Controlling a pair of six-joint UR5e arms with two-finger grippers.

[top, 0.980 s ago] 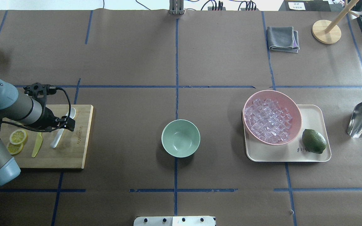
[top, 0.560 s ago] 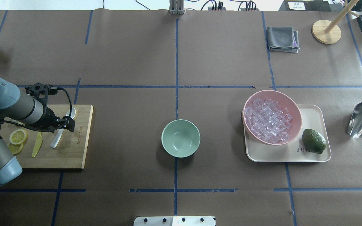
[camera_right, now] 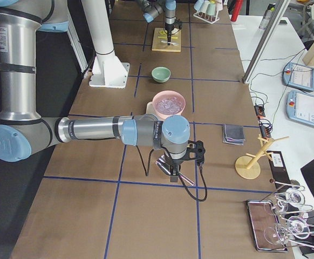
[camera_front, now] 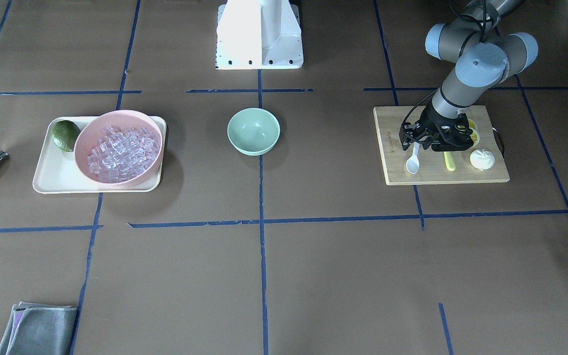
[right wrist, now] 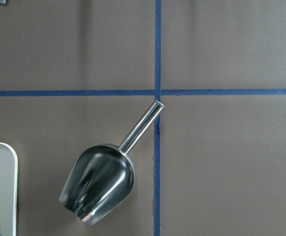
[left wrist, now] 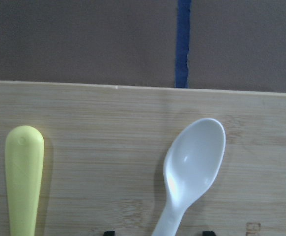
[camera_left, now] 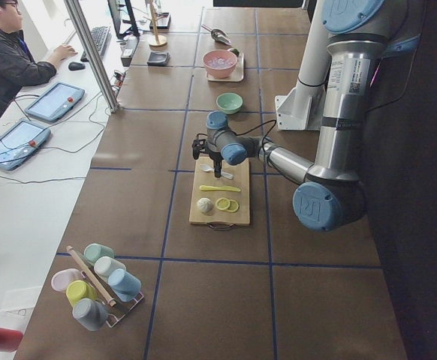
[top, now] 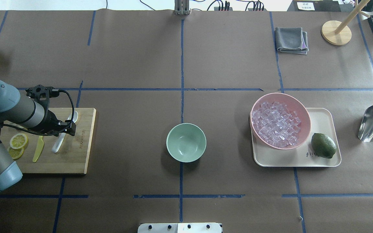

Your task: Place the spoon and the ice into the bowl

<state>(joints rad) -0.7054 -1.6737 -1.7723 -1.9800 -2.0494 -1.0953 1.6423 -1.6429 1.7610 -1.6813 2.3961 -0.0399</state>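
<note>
The white spoon [top: 58, 145] lies on the wooden cutting board [top: 76, 155]; its scoop end points away from the robot [left wrist: 194, 157]. My left gripper [top: 69, 128] hangs low over the spoon's handle. It is open, with one fingertip on each side of the handle in the left wrist view [left wrist: 157, 232]. The mint-green bowl [top: 186, 142] stands empty at the table's middle. The clear ice cubes [top: 275, 124] fill the pink bowl [top: 290, 97]. My right gripper [camera_right: 174, 174] shows only in the exterior right view, above a metal scoop [right wrist: 99, 184]. I cannot tell if it is open or shut.
A yellow-green knife [top: 38, 149], lemon slices [top: 18, 141] and a white bun-shaped thing [camera_front: 482, 159] share the board. The pink bowl and a lime [top: 323, 145] sit on a cream tray [top: 322, 116]. A grey cloth [top: 291, 39] and a wooden stand [top: 336, 32] are far right.
My left arm has shifted slightly and the gripper has settled a little closer over the spoon's handle. The spoon, bowl and ice have not moved.
</note>
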